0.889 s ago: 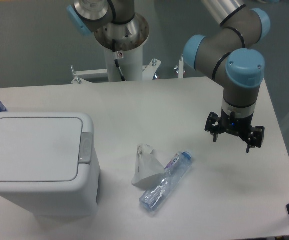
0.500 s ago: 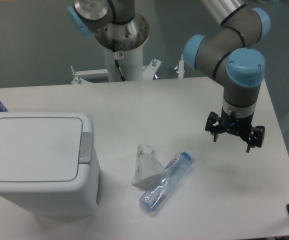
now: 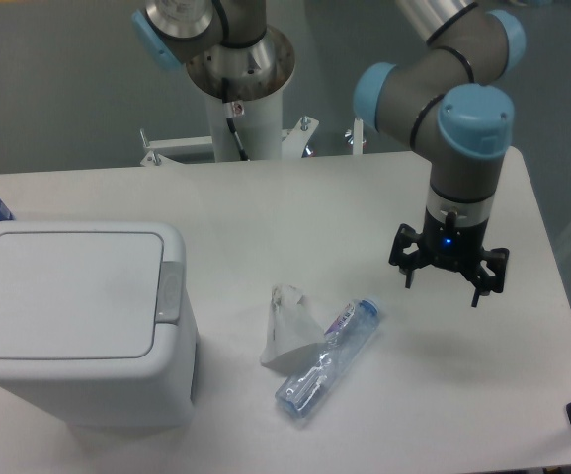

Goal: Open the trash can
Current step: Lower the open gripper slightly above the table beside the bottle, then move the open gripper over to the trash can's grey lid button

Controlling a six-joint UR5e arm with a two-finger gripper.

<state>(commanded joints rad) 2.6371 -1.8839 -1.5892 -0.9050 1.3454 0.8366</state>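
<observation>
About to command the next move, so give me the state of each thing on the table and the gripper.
trash can: upright, lid shut
grey latch: untouched
gripper: open, empty, hanging above the table
plastic bottle: lying on its side, crushed
white tissue: crumpled, touching the bottle

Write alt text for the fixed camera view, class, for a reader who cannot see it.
A white trash can with its lid closed stands at the left of a white table, while the robot arm's open tool hangs above the table's right side, holding nothing. Between them lie a crushed plastic bottle and a crumpled white tissue.
</observation>
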